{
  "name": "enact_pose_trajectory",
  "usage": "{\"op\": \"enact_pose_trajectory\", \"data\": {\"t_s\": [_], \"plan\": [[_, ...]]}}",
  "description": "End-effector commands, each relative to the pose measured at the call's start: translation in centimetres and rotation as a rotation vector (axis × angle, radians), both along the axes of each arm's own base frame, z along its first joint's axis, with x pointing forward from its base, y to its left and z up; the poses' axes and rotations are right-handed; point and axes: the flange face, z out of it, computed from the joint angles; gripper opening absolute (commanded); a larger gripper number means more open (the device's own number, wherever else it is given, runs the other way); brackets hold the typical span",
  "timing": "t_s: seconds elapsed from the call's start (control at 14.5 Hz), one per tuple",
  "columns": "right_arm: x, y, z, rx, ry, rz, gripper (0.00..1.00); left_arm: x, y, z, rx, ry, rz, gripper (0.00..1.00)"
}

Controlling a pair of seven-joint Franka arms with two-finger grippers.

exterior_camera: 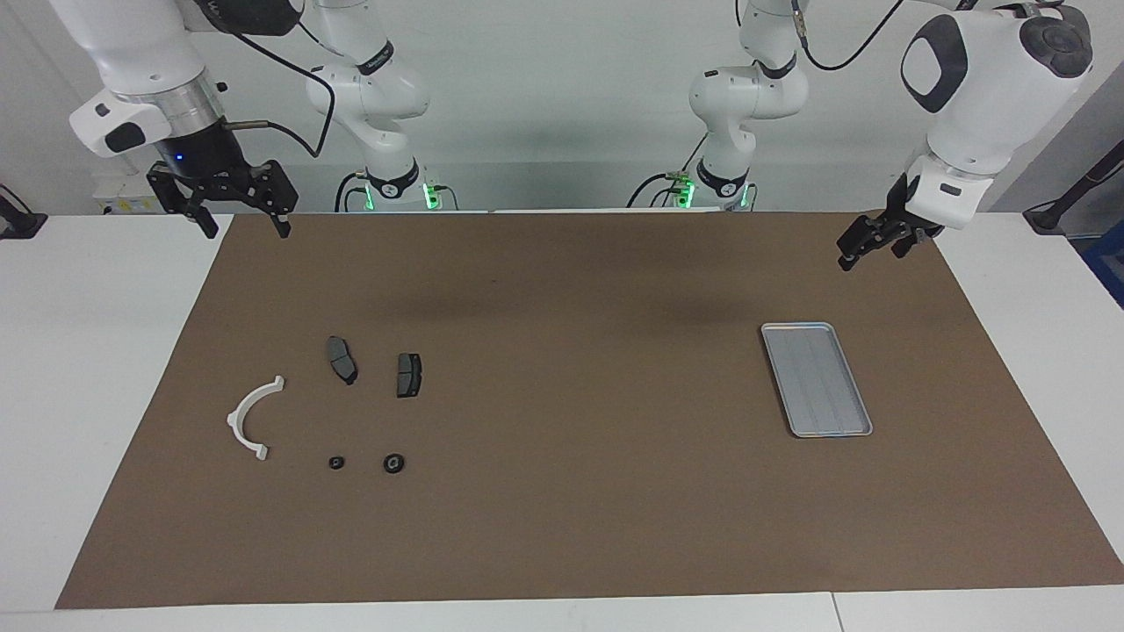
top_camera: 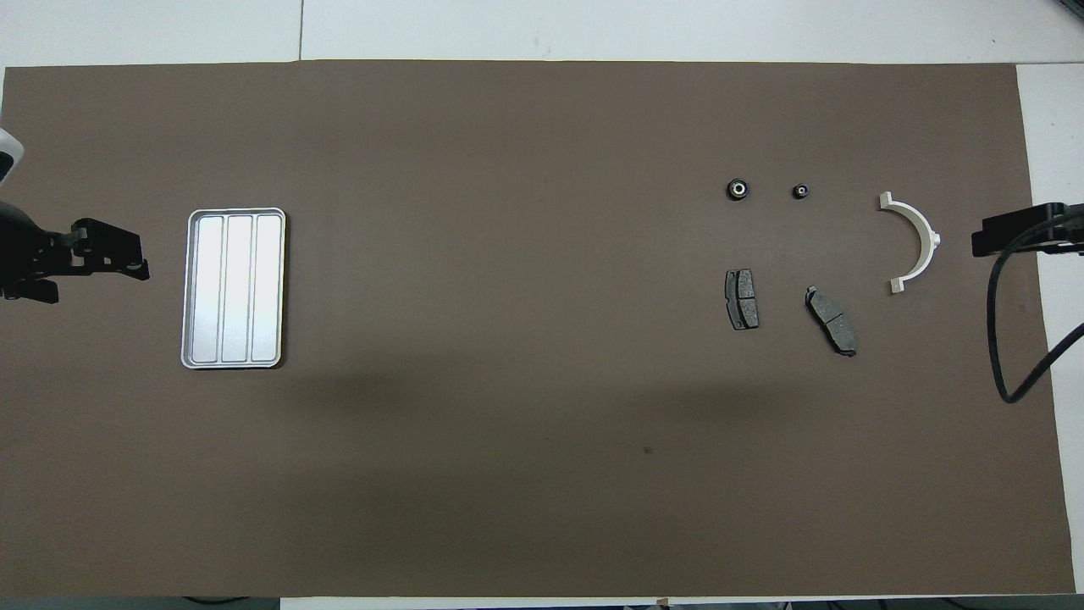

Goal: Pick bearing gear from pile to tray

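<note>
1. The pile sits at centre left of the facing view: a white bracket (exterior_camera: 253,417), two brake pads (exterior_camera: 342,359) and two small black round pieces.
2. The larger round piece (exterior_camera: 394,463), likely the bearing gear, lies apart from its neighbours.
3. The right gripper (exterior_camera: 244,219) hangs at upper left, fingers spread, holding nothing.
4. The left gripper (exterior_camera: 871,245) waits at upper right above the tray (exterior_camera: 816,379); its fingers are open.
5. A good pick likely means descending straight over the piece, then closing.

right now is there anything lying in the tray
No, the tray shows only its bare ridged floor, and the small parts lie on the mat toward the right arm's end.
</note>
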Motion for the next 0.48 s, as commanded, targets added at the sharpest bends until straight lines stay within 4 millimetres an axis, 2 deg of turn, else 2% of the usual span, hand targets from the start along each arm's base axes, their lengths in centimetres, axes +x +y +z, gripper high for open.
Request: {"op": "enact_pose_trajectory", "data": {"t_s": [0.0, 0.41], "plan": [[-0.02, 0.16, -0.20, 0.005, -0.015, -0.010, 1.00, -0.58, 0.04, 0.47, -0.013, -0.007, -0.001, 1.00], [-0.01, 0.16, -0.19, 0.004, -0.017, -0.001, 1.00, -0.58, 0.03, 0.47, -0.013, -0.007, -0.001, 1.00]]}}
